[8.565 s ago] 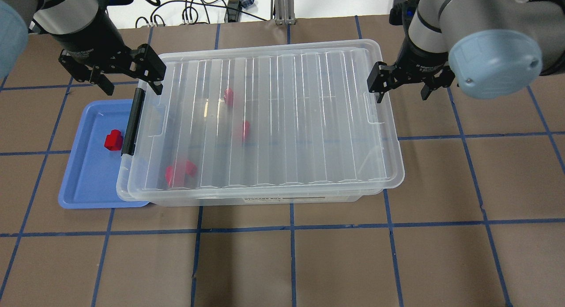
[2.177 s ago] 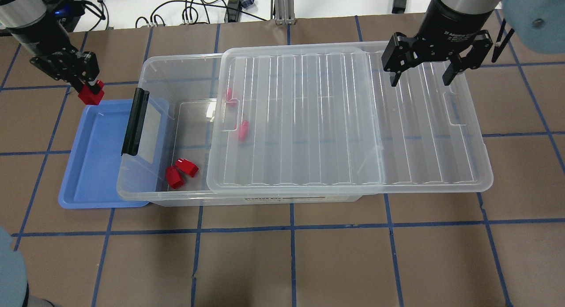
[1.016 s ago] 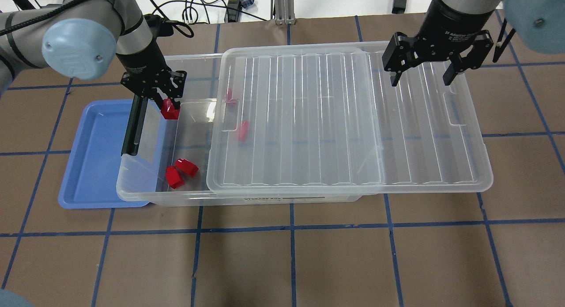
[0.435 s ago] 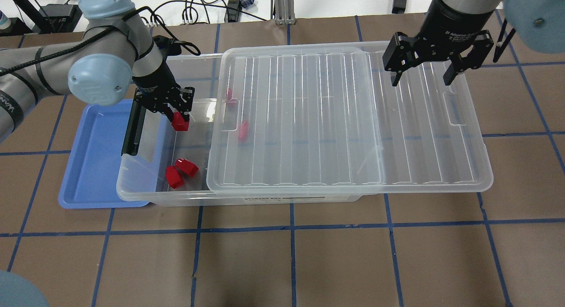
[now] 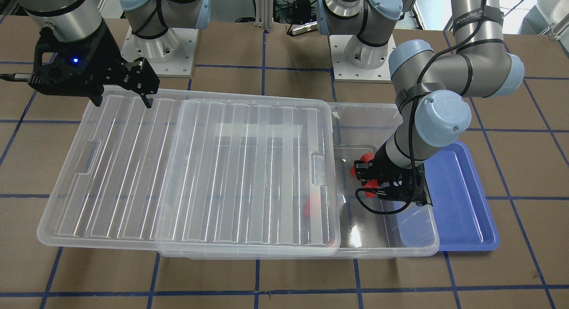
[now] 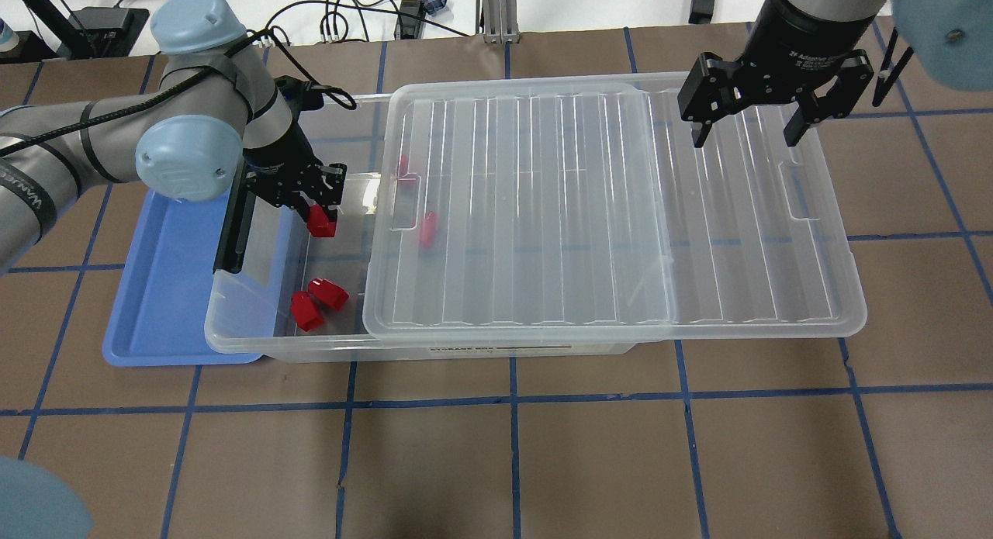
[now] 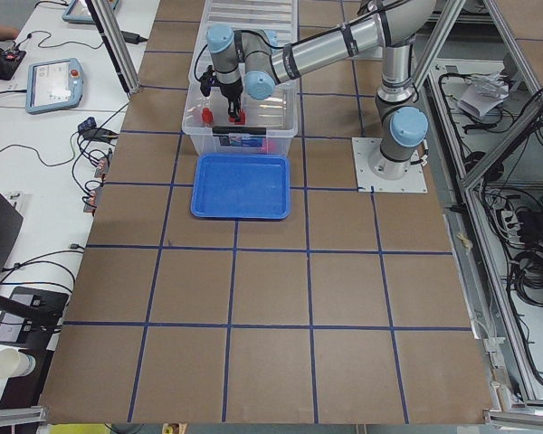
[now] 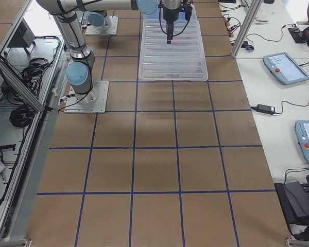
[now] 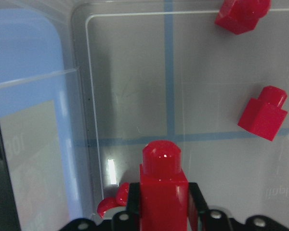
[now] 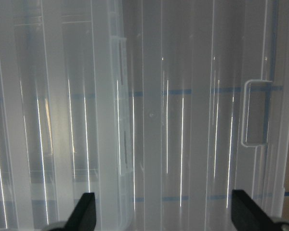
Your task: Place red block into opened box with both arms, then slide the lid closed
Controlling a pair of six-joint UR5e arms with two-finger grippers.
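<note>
My left gripper (image 6: pixel 318 212) is shut on a red block (image 6: pixel 321 224) and hangs low inside the uncovered left end of the clear box (image 6: pixel 256 343). The left wrist view has the held red block (image 9: pixel 163 190) upright between the fingers above the box floor. Two more red blocks (image 6: pixel 318 300) lie near the box's front wall, and others (image 6: pixel 427 229) show through the lid (image 6: pixel 605 213). That lid is slid right and overhangs the box's right end. Over its far right part my right gripper (image 6: pixel 741 132) stands open, touching nothing.
A blue tray (image 6: pixel 159 298) lies against the box's left end, partly under it. The black bar clasp (image 6: pixel 233 229) stands along the box's left wall beside my left gripper. Cables run along the table's far edge.
The lid went from covering the box to slid right. My left gripper carried the red block from above the tray over the clasp into the box's open end. The right gripper rose a little.
</note>
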